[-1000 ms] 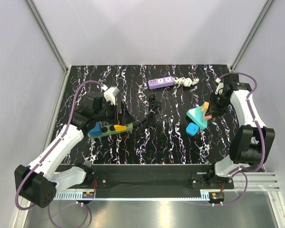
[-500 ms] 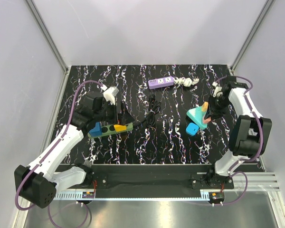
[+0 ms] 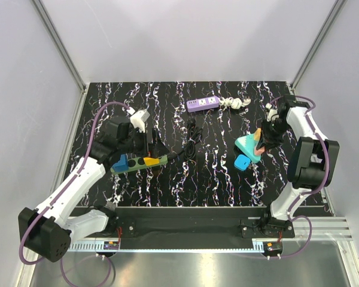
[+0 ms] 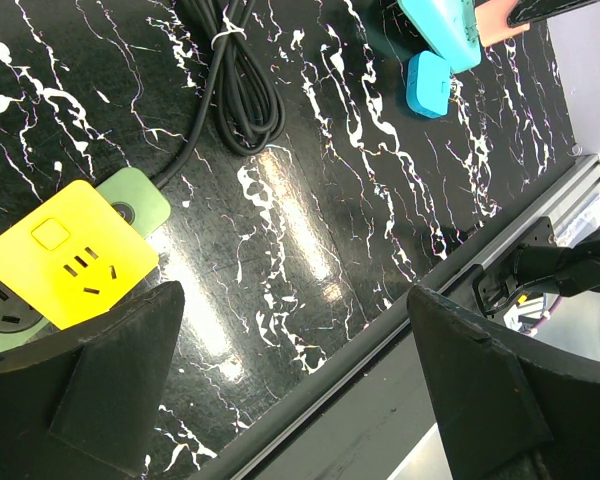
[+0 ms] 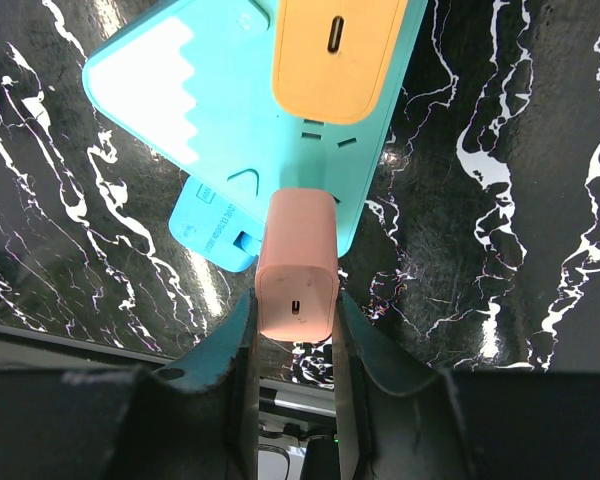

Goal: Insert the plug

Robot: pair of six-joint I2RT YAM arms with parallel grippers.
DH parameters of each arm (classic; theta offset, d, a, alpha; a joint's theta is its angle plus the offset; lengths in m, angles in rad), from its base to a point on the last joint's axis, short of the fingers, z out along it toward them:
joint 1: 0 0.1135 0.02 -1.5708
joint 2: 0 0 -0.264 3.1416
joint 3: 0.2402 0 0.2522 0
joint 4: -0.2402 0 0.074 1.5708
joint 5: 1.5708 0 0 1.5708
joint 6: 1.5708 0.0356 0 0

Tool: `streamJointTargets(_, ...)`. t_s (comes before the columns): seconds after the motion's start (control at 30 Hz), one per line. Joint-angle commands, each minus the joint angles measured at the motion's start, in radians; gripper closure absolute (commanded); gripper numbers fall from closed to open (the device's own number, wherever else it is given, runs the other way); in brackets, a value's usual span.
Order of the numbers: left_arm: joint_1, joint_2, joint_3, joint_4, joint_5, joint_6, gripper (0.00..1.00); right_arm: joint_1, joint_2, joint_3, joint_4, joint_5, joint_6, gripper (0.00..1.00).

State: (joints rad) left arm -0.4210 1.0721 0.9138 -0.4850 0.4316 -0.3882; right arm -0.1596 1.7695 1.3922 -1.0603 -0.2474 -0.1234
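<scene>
Right gripper pinches the pink plug

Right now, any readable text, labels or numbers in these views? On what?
No text can be read in any view.
Blue adapter: a line of raised print, too small and blurred to read.
Yellow socket module, teal power strip, pink plug: no print shows.
Purple power strip: too small to tell.
</scene>
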Motion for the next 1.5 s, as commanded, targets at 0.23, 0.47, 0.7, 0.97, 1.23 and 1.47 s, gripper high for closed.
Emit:
streamJointTargets(0.23,0.002,-0.032,-0.001,0.020,-0.011,0.017,0.01,-0.003,0.005,0.022,-0.015,0.030,0.001,1.00)
streamJointTargets(0.47,0.002,-0.046,-0.001,0.019,-0.022,0.017,0.01,-0.003,0.016,0.019,0.010,0.011,0.021,1.00)
streamJointTargets(0.7,0.002,-0.055,-0.004,0.019,-0.027,0.017,0.01,-0.003,0.024,0.016,0.019,0.019,0.045,1.00)
streamJointTargets(0.97,0.002,-0.063,-0.003,0.020,-0.024,0.014,0.01,0.000,0.021,-0.015,0.046,0.046,0.073,1.00)
streamJointTargets(1.23,0.004,-0.075,-0.004,0.020,-0.027,0.012,0.01,0.028,0.005,-0.062,0.097,0.065,0.088,1.00)
streamJointTargets(1.47,0.004,-0.070,-0.001,0.020,-0.017,0.012,0.01,0.046,0.010,-0.177,0.194,0.091,0.117,1.00)
